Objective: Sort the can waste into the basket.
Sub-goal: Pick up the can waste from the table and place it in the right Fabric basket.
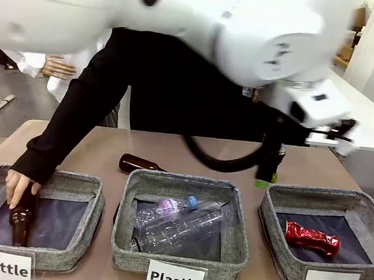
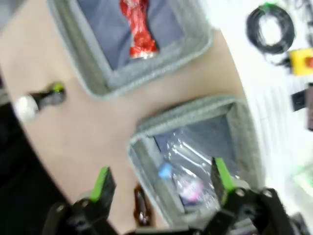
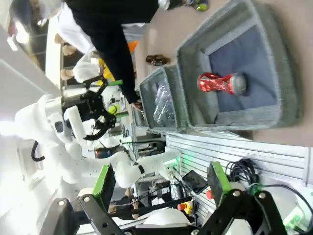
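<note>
Crushed shiny red metal, the crumpled can lies inside the soft-walled grey fabric basket. A dark cylindrical can sits on the table just behind that basket. The green-padded left tool and right tool gape, released.

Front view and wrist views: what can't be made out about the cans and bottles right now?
Black can: front view, upper part lost against the white arm and dark cable; left wrist view, blurred, markings unreadable.
Brown bottle on the table: front view, partly behind the Plastic bin's far wall.
Second bottle in the Bottle bin: front view, partly covered by the person's hand.
Red can: print too small everywhere.
</note>
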`<state>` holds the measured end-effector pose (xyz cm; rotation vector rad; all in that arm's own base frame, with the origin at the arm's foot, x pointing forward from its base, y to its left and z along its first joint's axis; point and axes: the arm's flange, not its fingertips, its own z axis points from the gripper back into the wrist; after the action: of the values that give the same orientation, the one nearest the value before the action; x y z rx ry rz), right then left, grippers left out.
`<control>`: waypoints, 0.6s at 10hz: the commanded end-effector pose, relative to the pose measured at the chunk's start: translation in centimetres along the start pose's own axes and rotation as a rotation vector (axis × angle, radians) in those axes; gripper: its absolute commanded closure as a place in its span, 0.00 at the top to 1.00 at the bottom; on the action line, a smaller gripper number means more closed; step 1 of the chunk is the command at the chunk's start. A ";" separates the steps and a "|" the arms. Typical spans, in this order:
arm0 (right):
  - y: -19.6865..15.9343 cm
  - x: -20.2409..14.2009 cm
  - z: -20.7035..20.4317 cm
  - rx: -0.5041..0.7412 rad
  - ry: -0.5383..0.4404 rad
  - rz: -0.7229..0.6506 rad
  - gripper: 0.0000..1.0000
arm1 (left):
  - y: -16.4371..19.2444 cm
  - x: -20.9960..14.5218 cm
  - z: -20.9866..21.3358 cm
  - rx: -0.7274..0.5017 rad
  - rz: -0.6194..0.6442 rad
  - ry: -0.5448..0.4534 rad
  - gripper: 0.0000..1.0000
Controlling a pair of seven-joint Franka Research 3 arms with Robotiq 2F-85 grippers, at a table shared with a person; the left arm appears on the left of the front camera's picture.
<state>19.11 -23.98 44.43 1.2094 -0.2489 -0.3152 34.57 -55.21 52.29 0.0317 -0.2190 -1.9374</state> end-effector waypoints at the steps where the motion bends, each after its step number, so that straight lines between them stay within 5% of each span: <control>1: 2.0 -0.8 -4.2 0.030 0.043 -0.001 1.00 | -8.7 -7.2 -2.8 0.044 0.019 -0.137 1.00; 6: 1.8 -0.7 -5.2 0.050 0.037 -0.031 1.00 | -8.0 -8.6 -3.9 0.043 0.043 -0.162 1.00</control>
<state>20.56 -18.91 44.48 1.2534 -0.1998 -0.2755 30.27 -45.65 45.45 -0.0789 -0.3588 -1.8756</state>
